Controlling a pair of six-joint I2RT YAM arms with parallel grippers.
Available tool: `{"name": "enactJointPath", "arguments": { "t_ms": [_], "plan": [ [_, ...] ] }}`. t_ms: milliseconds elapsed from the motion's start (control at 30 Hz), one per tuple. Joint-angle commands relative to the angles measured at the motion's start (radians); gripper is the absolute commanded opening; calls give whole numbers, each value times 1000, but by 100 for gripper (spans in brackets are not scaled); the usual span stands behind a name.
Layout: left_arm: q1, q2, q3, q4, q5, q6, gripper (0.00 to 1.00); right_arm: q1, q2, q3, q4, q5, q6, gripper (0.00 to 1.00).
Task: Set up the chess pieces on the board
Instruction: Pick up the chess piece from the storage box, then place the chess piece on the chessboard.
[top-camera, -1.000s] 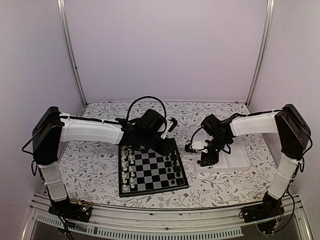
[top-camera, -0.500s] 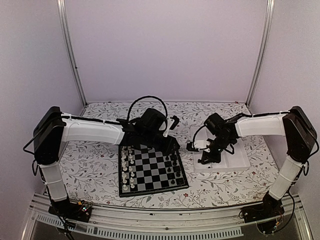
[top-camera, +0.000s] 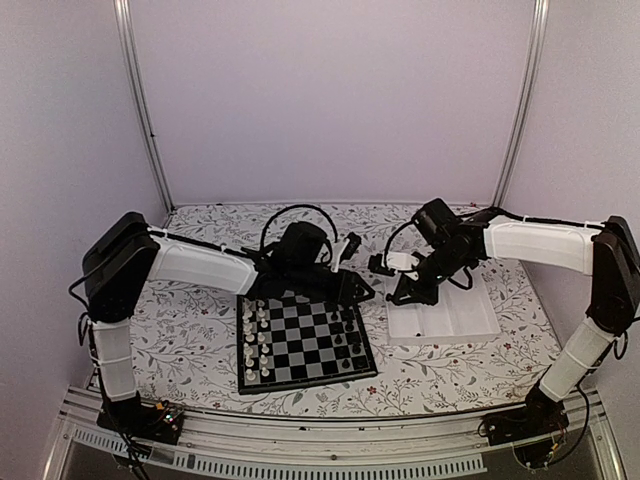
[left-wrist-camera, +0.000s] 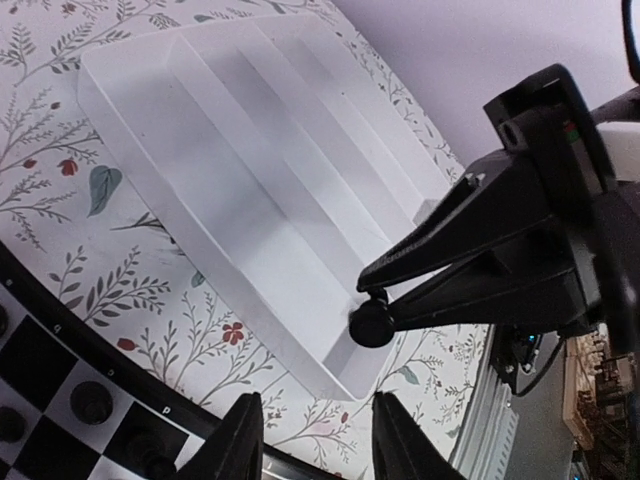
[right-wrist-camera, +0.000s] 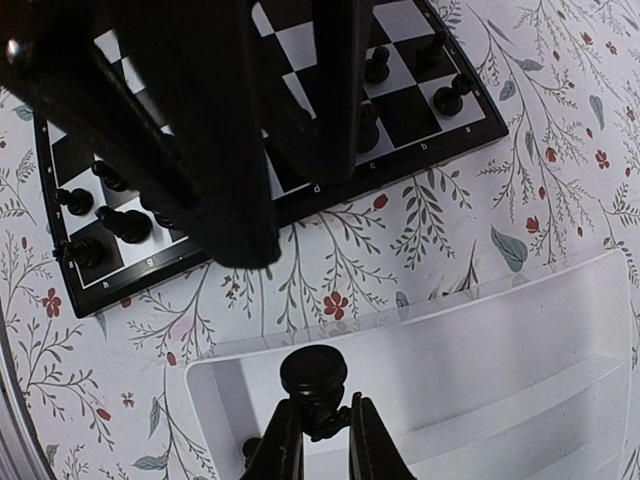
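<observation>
The board (top-camera: 305, 345) lies at table centre, with white chessmen along its left side and black chess pieces (top-camera: 350, 335) along its right side. My right gripper (top-camera: 400, 296) hangs over the left end of the white tray (top-camera: 465, 318). In the right wrist view the gripper (right-wrist-camera: 322, 408) is shut on a black chess piece (right-wrist-camera: 313, 373), held above the tray. Another black piece (right-wrist-camera: 250, 450) lies in the tray corner below. My left gripper (top-camera: 355, 288) hovers over the board's far right corner. In the left wrist view it (left-wrist-camera: 315, 425) is open and empty.
The ridged white tray (left-wrist-camera: 250, 180) lies right of the board on the flowered tablecloth. The two arms are close together between board and tray. The held piece also shows in the left wrist view (left-wrist-camera: 372, 323). Metal frame posts stand at the back corners.
My right gripper has risen from the tray with the black piece and moved back and left. My left arm has shifted right, toward the board's far right corner.
</observation>
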Motion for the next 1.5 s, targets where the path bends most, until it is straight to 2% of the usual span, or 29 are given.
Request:
{"name": "enactJointPath", "arguments": {
  "t_ms": [0,600,1100,1133,1200,1300,1400,1467],
  "plan": [
    [4,49,34,103,122,-55,40,19,-23,49,-33,-40,23,9],
    [-1,138,118,114,214,-76,39,41,-22,61,-52,-66,15,10],
    [8,151,119,138,262,-91,22,43,-30,68,-41,-61,31,11],
    [9,150,115,146,264,-94,21,42,-33,71,-39,-57,34,15],
    [14,130,98,170,260,-100,20,40,-40,79,-44,-46,47,31],
    [24,72,43,244,235,-106,19,-19,-78,125,-86,-134,50,49],
    [27,13,-5,301,198,-94,18,-110,-117,201,-125,-290,61,59],
    [27,-20,-40,350,162,-83,18,-175,-125,227,-102,-433,137,61]
  ]
}}
